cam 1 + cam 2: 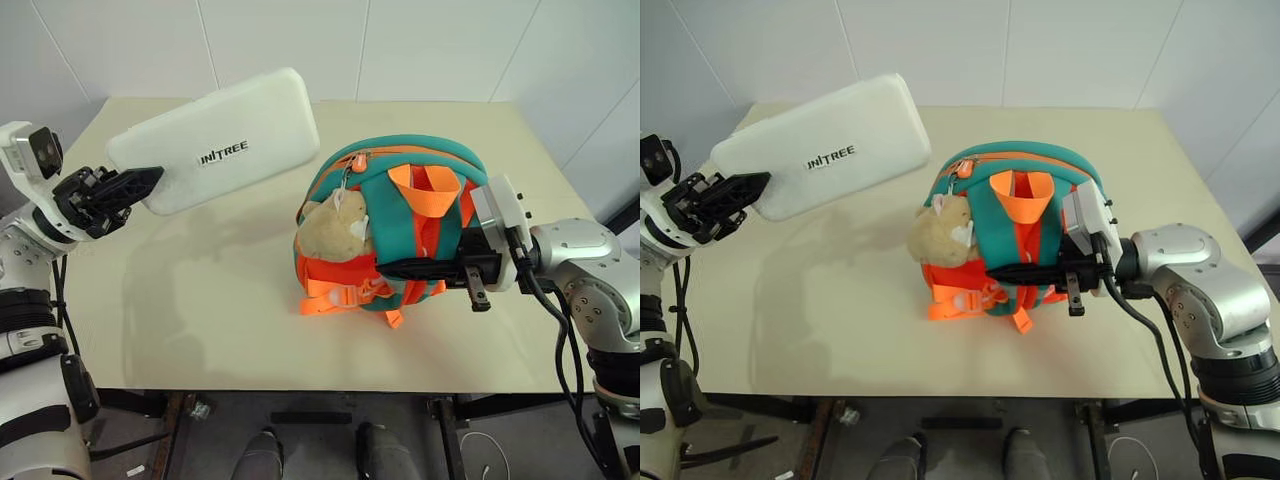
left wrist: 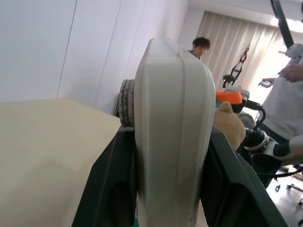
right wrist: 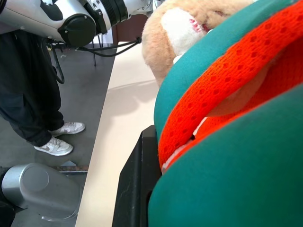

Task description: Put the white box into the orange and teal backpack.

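white wall panels are backing a beige table (image 1: pixel 200 330) that is sitting in the corner of a room, with dark floor showing below its near edge. the left gripper (image 1: pixel 130 185) is holding the white box (image 1: pixel 215 140) up in the air above the left part of the table, its two black fingers (image 2: pixel 111 189) clamping one short end of the case between them, so the box is sticking out away from the hand, tilted, with its broad lettered face turned toward the head camera. the box is hanging clear of the tabletop and its far end is close to the backpack, up and to the left of it. the orange and teal backpack (image 1: pixel 395 235) is standing on the table right of centre, strap side facing up and forward, its zipper line running along the top and left edge. a tan plush animal (image 1: pixel 335 235) is hanging against the backpack's left side, and orange webbing with a buckle (image 1: pixel 335 295) is trailing onto the table at its base. the right gripper (image 1: pixel 420 268) is reaching in level from the right, its fingers clenched on the teal and orange shoulder strap (image 3: pixel 227 109) across the lower part of the backpack. in the left wrist view, a person (image 2: pixel 284 94) is standing beyond the table, and in the right wrist view another person's legs and white sneakers (image 3: pixel 59 139) are showing on the floor beside the table.
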Robot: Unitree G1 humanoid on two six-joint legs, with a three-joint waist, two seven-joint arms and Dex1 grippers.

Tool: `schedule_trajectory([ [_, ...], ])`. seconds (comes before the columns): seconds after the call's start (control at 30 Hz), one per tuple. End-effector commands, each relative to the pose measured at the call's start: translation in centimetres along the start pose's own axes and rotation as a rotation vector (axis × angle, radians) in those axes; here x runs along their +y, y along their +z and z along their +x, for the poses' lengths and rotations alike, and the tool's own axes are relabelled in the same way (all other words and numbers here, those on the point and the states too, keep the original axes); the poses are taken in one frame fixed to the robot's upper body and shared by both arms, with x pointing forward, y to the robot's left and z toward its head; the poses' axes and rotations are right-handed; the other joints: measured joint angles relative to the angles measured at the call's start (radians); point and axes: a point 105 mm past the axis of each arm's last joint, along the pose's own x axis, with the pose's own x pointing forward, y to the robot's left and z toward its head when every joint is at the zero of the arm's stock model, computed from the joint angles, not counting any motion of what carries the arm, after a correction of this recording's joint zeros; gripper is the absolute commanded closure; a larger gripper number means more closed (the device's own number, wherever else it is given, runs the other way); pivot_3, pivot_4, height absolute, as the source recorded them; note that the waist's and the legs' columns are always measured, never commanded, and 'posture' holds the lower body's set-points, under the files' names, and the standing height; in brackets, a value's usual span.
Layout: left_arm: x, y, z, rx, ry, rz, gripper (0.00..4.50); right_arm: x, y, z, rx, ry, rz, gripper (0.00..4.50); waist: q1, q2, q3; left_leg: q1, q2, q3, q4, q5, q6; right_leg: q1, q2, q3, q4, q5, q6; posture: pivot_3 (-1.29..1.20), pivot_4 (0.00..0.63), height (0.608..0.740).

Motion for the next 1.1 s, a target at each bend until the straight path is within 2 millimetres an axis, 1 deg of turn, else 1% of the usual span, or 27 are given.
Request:
schedule_trajectory([
  [0.03, -1.1, 0.6, 0.0, 0.031, -0.101, 0.033, 3.18, 0.0, 0.4, 0.0, -0.01, -0.011, -0.032, 4.5, 0.0, 0.0, 0.0, 0.0, 0.0, 0.0, 0.0, 0.0, 0.0, 0.0, 0.0, 0.0, 0.0, 0.0, 0.0, 0.0, 0.15, 0.74],
  [0.1, -0.9, -0.1, 0.1, 0.076, -0.095, 0.03, 3.18, -0.1, 0.4, 0.1, -0.012, -0.011, -0.031, 4.5, 0.0, 0.0, 0.0, 0.0, 0.0, 0.0, 0.0, 0.0, 0.0, 0.0, 0.0, 0.0, 0.0, 0.0, 0.0, 0.0, 0.15, 0.74],
  [0.17, -0.8, -0.2, 0.4, 0.085, -0.107, 0.031, 3.18, -0.2, 0.4, 0.1, -0.013, -0.012, -0.03, 4.5, 0.0, 0.0, 0.0, 0.0, 0.0, 0.0, 0.0, 0.0, 0.0, 0.0, 0.0, 0.0, 0.001, 0.0, 0.0, 0.0, 0.15, 0.74],
  [0.3, -1.1, 0.1, 1.2, 0.099, -0.149, 0.039, 3.18, -0.4, 0.3, 0.2, -0.014, -0.013, -0.028, 4.5, 0.0, 0.0, 0.0, 0.0, 0.0, 0.0, 0.0, 0.0, 0.0, 0.0, 0.0, 0.0, 0.001, 0.0, 0.0, 0.0, 0.15, 0.74],
  [0.43, -1.3, 0.6, 1.6, 0.104, -0.169, 0.046, 3.18, -0.6, 0.2, 0.2, -0.017, -0.016, -0.027, 4.5, 0.001, 0.0, 0.0, 0.0, 0.0, 0.0, 0.0, 0.0, 0.0, 0.0, 0.0, 0.0, 0.001, 0.0, 0.0, 0.0, 0.15, 0.74],
  [0.57, -1.3, 0.3, 1.8, 0.16, -0.169, 0.063, 3.18, -0.7, 0.0, 0.3, -0.017, -0.021, -0.025, 4.5, 0.0, 0.0, 0.0, 0.0, 0.0, 0.0, 0.0, 0.0, 0.0, 0.0, 0.0, 0.0, 0.001, 0.0, 0.0, 0.0, 0.15, 0.74],
  [0.67, -1.4, 1.2, 1.9, 0.128, -0.177, 0.085, 3.18, -0.8, -0.1, 0.3, -0.014, -0.024, -0.026, 4.5, 0.0, 0.0, 0.0, 0.0, 0.0, 0.0, 0.0, 0.0, 0.0, 0.0, 0.0, 0.0, 0.001, 0.0, 0.0, 0.0, 0.15, 0.74],
  [0.77, -1.5, 2.2, 1.6, 0.094, -0.168, 0.102, 3.18, -0.9, -0.1, 0.2, -0.014, -0.027, -0.025, 4.5, 0.0, 0.0, 0.0, 0.0, 0.0, 0.0, 0.0, 0.0, 0.0, 0.0, 0.0, 0.0, 0.001, 0.0, 0.0, 0.0, 0.15, 0.74],
  [0.9, -1.7, 2.9, 0.8, 0.093, -0.142, 0.118, 3.18, -0.9, -0.2, 0.3, -0.015, -0.026, -0.018, 4.5, -0.002, 0.0, 0.0, 0.0, 0.0, 0.0, 0.0, 0.0, 0.0, 0.0, 0.0, 0.0, 0.0, 0.0, 0.0, 0.0, 0.15, 0.74],
  [1.1, -2.3, 3.1, 0.5, 0.086, -0.156, 0.114, 3.18, -0.9, -0.2, 0.3, -0.022, -0.014, -0.008, 4.5, -0.001, 0.0, 0.0, 0.0, 0.0, 0.0, 0.0, 0.0, 0.001, 0.0, 0.0, 0.0, 0.001, 0.0, 0.0, 0.0, 0.15, 0.74],
])
